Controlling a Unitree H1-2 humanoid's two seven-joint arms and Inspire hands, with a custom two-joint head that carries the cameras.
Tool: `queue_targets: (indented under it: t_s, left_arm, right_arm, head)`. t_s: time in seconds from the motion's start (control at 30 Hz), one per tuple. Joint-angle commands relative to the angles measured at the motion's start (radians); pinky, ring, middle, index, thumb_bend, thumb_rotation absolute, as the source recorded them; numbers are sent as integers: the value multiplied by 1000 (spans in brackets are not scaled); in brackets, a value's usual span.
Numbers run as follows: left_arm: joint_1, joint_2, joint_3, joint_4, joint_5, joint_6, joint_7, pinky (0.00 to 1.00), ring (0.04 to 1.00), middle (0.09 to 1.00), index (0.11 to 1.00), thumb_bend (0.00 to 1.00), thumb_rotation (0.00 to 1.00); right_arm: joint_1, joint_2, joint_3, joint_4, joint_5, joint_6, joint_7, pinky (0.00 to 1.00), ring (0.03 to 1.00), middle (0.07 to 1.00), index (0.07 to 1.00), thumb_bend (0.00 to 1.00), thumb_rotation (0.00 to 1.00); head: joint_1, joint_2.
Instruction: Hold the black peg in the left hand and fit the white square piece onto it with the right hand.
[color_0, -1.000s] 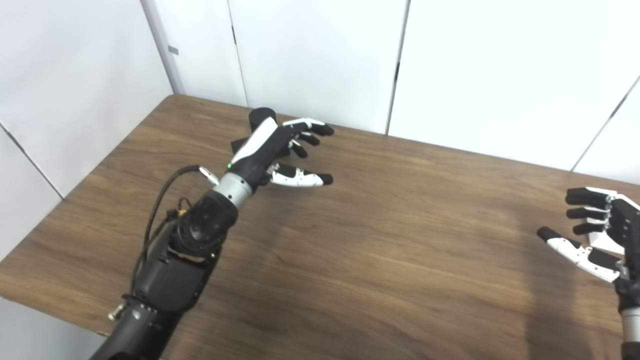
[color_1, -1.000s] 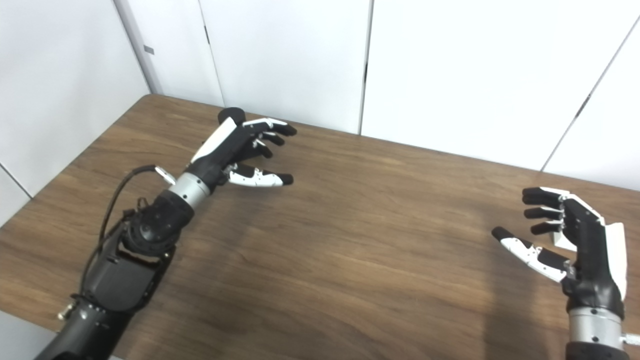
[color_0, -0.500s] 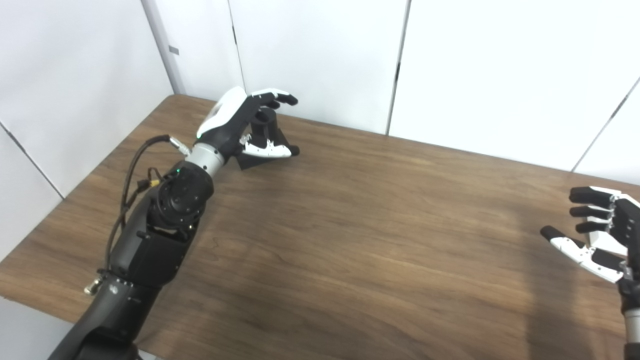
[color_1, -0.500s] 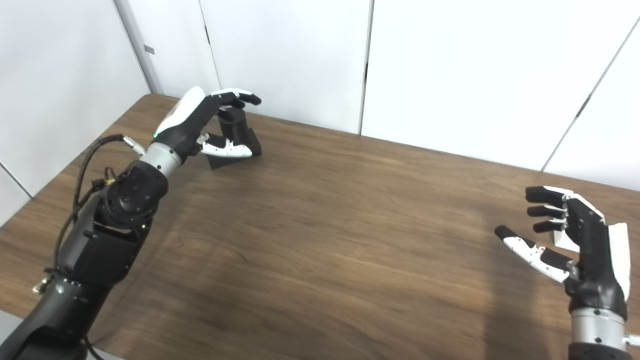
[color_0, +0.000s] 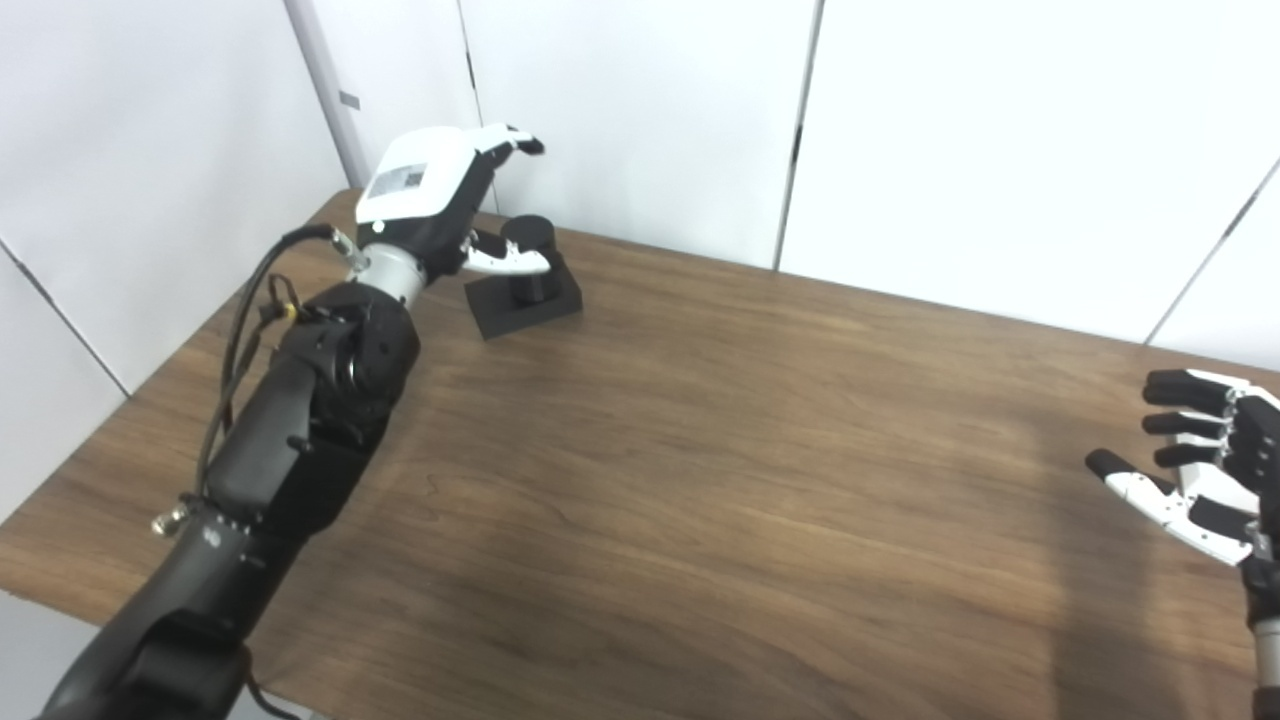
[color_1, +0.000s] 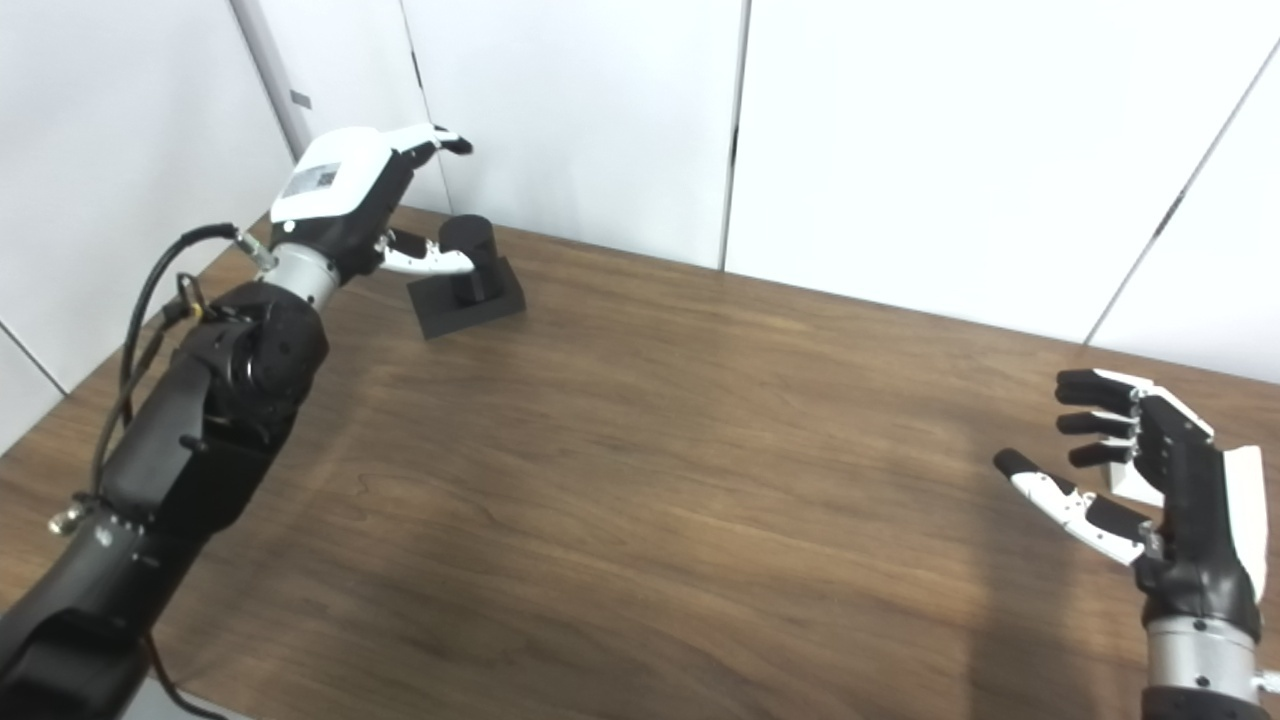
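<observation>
Presently, item by item.

Left hand (color_0: 430, 205): raised at the far left corner of the table (color_0: 700, 480), back of the hand toward the viewer, fingers spread wide, holding nothing. A second ago it lay low over the wood nearer the middle, hiding most of the peg; half a second ago it cupped round the post. Now it has drawn up and back, so only the thumb (color_1: 425, 262) reaches toward the post, its tip just beside or touching it (which of the two cannot be made out). Judgement: the approach has been reset, not finished; the grasp of the peg is not yet made.

Peg (color_0: 528, 262): black, on the table near the far left corner, just right of the left hand. A short round post on a flat square base (color_1: 470, 305). Long axis of the post vertical, top pointing up, standing upright; the base lies flat, turned at an angle to the table edge. It appears to sit where it sat half a second ago.

Right hand (color_1: 1140, 480): low at the near right of the table, well apart from the peg, palm turned inward, fingers loosely apart and clasping nothing. Little changed over the second.

White piece (color_1: 1125, 480): a pale block glimpsed behind the right hand's fingers, mostly hidden (its shape cannot be confirmed). Seemingly on the table, not gripped.

Status: neither part in hand; fitting cannot begin until the left hand closes on the peg.
</observation>
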Motion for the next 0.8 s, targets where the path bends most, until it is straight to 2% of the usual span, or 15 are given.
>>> queue_targets:
  t_s: [0.0, 0.2, 0.47, 0.67, 0.77]
  left_arm:
    - [-62, 37, 3, 17, 41, 0, 22, 772, 953, 943, 855, 856, 334]
    - [-101, 56, -15, 86, 75, 33, -26, 894, 1000, 994, 890, 909, 432]
    - [-148, 97, -75, 148, 146, 86, -126, 904, 1000, 1000, 890, 959, 508]
    - [-171, 95, -62, 199, 84, 102, -178, 869, 1000, 999, 853, 982, 483]
    - [-184, 101, -68, 235, 74, 94, -178, 867, 1000, 993, 847, 1000, 486]
  right_arm:
    - [-26, -4, -8, -40, 2, -8, -1, 500, 619, 674, 659, 508, 0]
    - [-29, -3, -5, -30, 0, -27, -9, 491, 610, 668, 654, 512, 0]
    - [-30, -1, -6, -41, 3, -13, -8, 480, 604, 664, 652, 508, 0]
    - [-28, -6, -4, -41, -1, -26, -9, 469, 599, 658, 639, 497, 0]
    - [-29, -5, -3, -40, -5, -29, -12, 462, 591, 649, 630, 499, 0]
  head:
    - [1, 0]
    - [-1, -2]
    - [-5, -1]
    - [-7, 1]
    - [-7, 1]
